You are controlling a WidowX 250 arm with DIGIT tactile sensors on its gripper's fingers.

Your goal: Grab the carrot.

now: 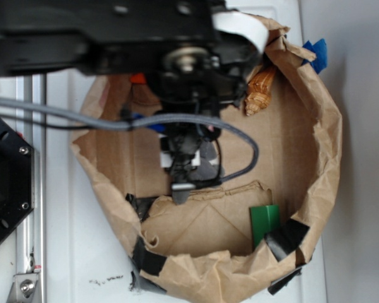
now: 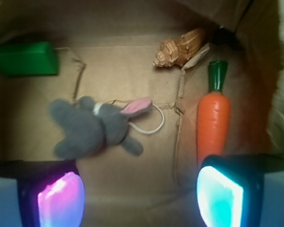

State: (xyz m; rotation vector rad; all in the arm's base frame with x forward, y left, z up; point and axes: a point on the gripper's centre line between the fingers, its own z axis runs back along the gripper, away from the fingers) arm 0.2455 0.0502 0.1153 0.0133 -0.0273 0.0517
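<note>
The orange carrot (image 2: 213,124) with its dark green stem cap lies on the brown paper floor at the right of the wrist view. Its pointed end is hidden behind my right finger. In the exterior view only a small orange bit of the carrot (image 1: 137,78) shows beside the arm. My gripper (image 2: 141,198) is open and empty, with its pink pad (image 2: 61,198) and cyan pad (image 2: 220,196) wide apart. The carrot lies just outside the cyan pad, not between the jaws. In the exterior view the gripper (image 1: 182,188) points down inside the paper bag.
A grey plush bunny (image 2: 94,125) lies left of centre. A tan spiral seashell (image 2: 180,47) (image 1: 260,88) lies beyond the carrot's stem. A green block (image 2: 23,59) (image 1: 265,224) rests against the bag wall. The crumpled paper bag rim (image 1: 322,145) surrounds everything.
</note>
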